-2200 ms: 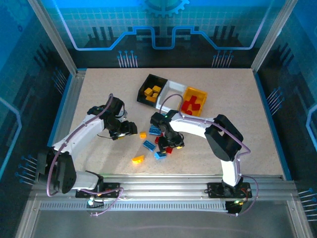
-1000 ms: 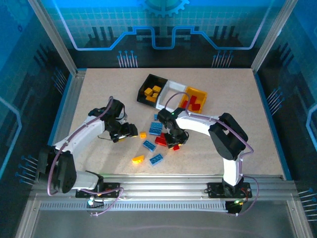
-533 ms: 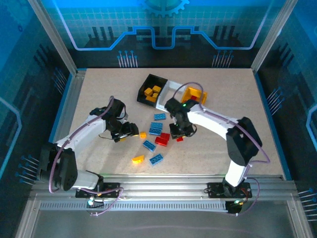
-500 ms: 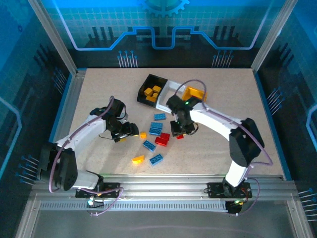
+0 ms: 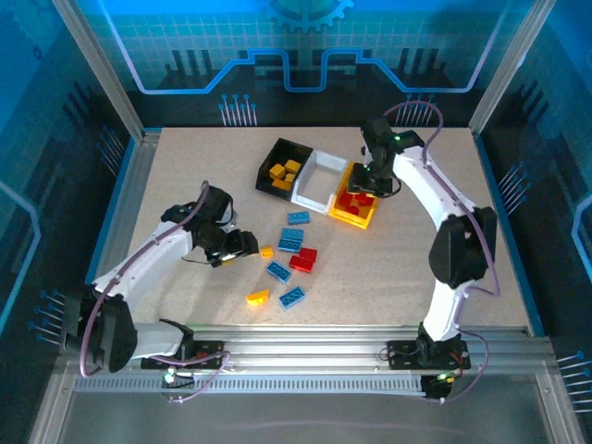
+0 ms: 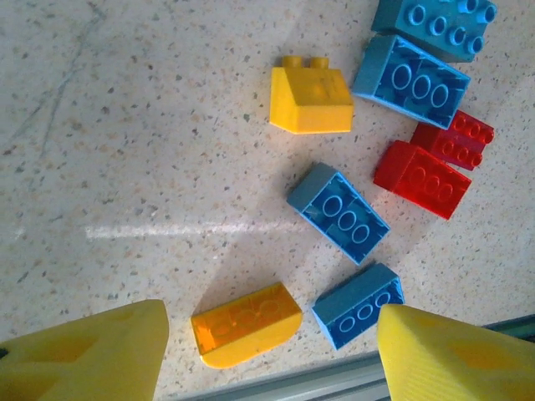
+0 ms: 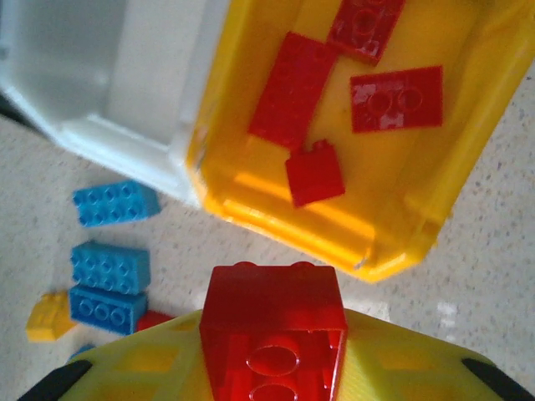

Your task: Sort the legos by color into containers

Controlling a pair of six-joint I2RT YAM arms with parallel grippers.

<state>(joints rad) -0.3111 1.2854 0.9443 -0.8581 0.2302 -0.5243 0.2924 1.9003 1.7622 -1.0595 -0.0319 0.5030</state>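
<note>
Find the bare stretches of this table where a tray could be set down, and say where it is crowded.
Free: the table right of the yellow bin, and the far-left corner beside the black bin. Crowded: the middle, where loose bricks lie between the left gripper and the white bin. The right gripper holds a red brick over the yellow bin.

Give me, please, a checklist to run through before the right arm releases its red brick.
1. Red brick gripped between the jaws of the right gripper: ok.
2. Brick held over the yellow bin: ok, going by the top view.
3. Yellow bin holds red bricks only: ok.
4. Bare floor free in that bin for a drop: ok.
5. Left gripper away from the bins, jaws open beside the loose bricks: ok.
</note>
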